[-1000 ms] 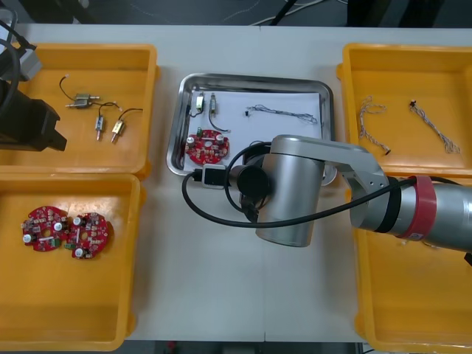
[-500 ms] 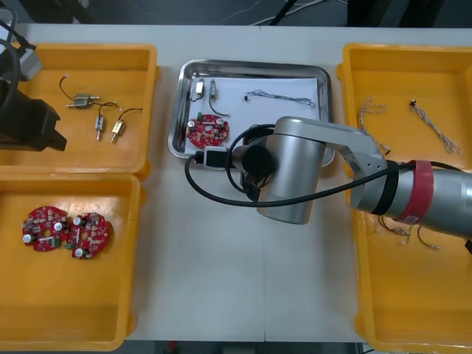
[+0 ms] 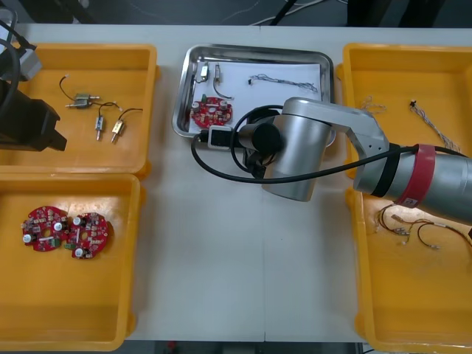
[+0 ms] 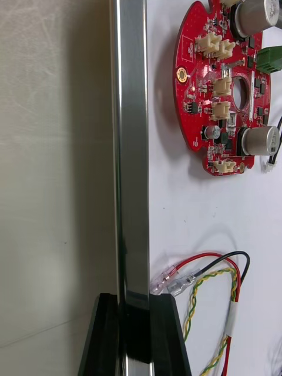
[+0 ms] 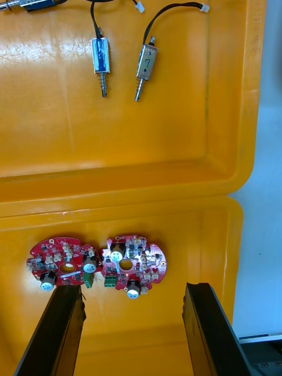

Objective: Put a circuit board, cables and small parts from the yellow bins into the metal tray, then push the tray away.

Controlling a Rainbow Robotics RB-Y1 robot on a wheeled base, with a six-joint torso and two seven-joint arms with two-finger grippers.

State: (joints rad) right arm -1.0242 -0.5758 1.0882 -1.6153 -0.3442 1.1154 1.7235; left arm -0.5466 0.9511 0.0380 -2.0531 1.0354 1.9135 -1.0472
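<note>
Metal tray [image 3: 258, 50] farther away, right claw [image 4: 134, 305] clamping rim

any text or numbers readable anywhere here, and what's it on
"7": on a small metal part in the far yellow bin, beyond the open left gripper.
Print on the circuit board in the metal tray, whose rim the right gripper clamps: too small to read.
Nothing else is legible.
</note>
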